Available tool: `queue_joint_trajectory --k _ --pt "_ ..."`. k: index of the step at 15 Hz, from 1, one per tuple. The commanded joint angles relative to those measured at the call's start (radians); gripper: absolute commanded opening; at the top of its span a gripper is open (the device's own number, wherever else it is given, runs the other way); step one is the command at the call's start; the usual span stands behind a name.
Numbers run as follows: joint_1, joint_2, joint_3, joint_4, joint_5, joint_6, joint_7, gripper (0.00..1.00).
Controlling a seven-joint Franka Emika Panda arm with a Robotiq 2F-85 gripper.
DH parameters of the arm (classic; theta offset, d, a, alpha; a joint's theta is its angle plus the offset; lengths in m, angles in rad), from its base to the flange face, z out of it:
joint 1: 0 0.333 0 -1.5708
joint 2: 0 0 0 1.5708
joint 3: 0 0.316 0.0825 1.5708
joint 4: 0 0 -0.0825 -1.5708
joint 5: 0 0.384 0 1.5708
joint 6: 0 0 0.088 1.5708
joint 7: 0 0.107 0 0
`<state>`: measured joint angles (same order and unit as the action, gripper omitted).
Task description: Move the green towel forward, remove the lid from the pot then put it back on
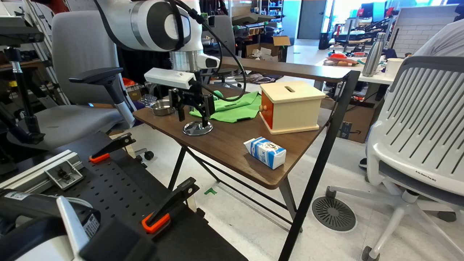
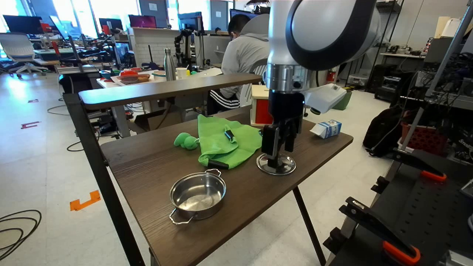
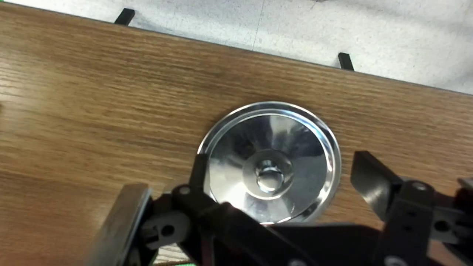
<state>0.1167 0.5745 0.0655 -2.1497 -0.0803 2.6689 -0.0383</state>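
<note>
The lid (image 1: 193,129) is a shiny round metal disc with a knob. It lies on the table near its edge and also shows in an exterior view (image 2: 285,168) and the wrist view (image 3: 303,166). My gripper (image 3: 279,157) is open above it, its fingers on either side of the knob with nothing between them; it also shows in both exterior views (image 1: 193,119) (image 2: 281,151). The pot (image 2: 199,197) stands uncovered and empty, apart from the lid, and also shows in an exterior view (image 1: 162,108). The green towel (image 2: 244,144) lies rumpled beyond the lid; it also shows in an exterior view (image 1: 241,108).
A wooden box (image 1: 293,108) with an orange side stands on the brown table (image 2: 140,166). A blue-white milk carton (image 1: 266,152) lies near the table's end. A green rounded object (image 2: 186,141) touches the towel. A raised shelf (image 2: 166,88) runs along one side of the table.
</note>
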Motion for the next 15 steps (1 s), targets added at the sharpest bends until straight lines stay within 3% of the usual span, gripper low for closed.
queue_joint_trajectory --k 1,4,10,15 --pt "0.023 0.047 -0.017 0.05 -0.025 0.002 0.016 0.67" --pt "0.024 0.065 -0.013 0.067 -0.028 0.003 0.013 0.42" --pt "0.015 0.055 -0.011 0.078 -0.023 -0.003 0.006 0.01" --pt "0.005 -0.005 -0.001 0.049 -0.015 -0.02 -0.003 0.05"
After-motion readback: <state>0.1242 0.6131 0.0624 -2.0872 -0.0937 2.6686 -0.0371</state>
